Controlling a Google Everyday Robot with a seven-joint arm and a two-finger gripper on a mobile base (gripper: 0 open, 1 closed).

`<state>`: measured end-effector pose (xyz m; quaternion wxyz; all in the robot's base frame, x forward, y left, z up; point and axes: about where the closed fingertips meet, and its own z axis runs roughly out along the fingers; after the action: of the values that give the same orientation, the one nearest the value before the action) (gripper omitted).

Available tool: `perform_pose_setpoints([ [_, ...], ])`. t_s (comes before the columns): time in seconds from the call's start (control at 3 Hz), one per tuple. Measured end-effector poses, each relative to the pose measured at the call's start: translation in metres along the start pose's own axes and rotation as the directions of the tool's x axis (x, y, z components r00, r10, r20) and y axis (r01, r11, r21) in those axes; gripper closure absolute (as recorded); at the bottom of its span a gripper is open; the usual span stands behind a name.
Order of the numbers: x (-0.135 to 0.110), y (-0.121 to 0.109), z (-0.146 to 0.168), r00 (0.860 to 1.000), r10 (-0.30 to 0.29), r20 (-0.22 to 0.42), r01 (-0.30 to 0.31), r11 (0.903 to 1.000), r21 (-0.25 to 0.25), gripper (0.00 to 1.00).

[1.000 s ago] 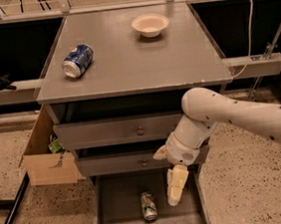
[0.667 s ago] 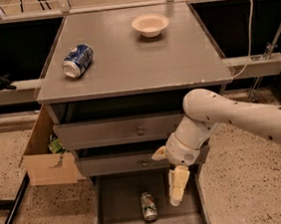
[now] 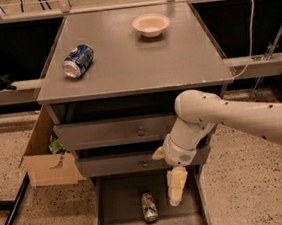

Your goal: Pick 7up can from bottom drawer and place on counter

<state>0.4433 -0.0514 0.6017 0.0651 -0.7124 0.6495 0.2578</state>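
Note:
The 7up can (image 3: 149, 206) lies on its side in the open bottom drawer (image 3: 119, 207), a shallow grey tray pulled out below two knobbed drawers. My gripper (image 3: 176, 187) hangs from the white arm (image 3: 232, 120) and points down over the drawer's right part, just right of the can and apart from it. It holds nothing. The counter (image 3: 140, 54) is the broad grey top of the cabinet above.
A blue-and-white can (image 3: 78, 61) lies on the counter's left part. A pale bowl (image 3: 151, 24) stands at its back right. An open cardboard box (image 3: 47, 154) sits on the floor left of the cabinet. A black pole (image 3: 11, 218) lies at lower left.
My gripper has stayed over the drawer's right part, with only a slight shift. The can has not moved.

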Motion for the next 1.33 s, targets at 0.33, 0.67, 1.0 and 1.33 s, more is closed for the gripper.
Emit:
perform_pose_setpoints([
  [0.33,0.014,-0.001,-0.008,0.982,-0.015,-0.189,0.042,0.9894,0.139,0.0],
  [0.67,0.012,0.0,-0.006,0.981,-0.022,-0.191,0.049,0.9894,0.136,0.0],
  [1.0,0.002,0.007,0.01,0.958,-0.093,-0.272,0.142,0.9762,0.164,0.0],
  [1.33,0.004,0.016,0.021,0.943,-0.143,-0.302,0.191,0.9719,0.137,0.0],
])
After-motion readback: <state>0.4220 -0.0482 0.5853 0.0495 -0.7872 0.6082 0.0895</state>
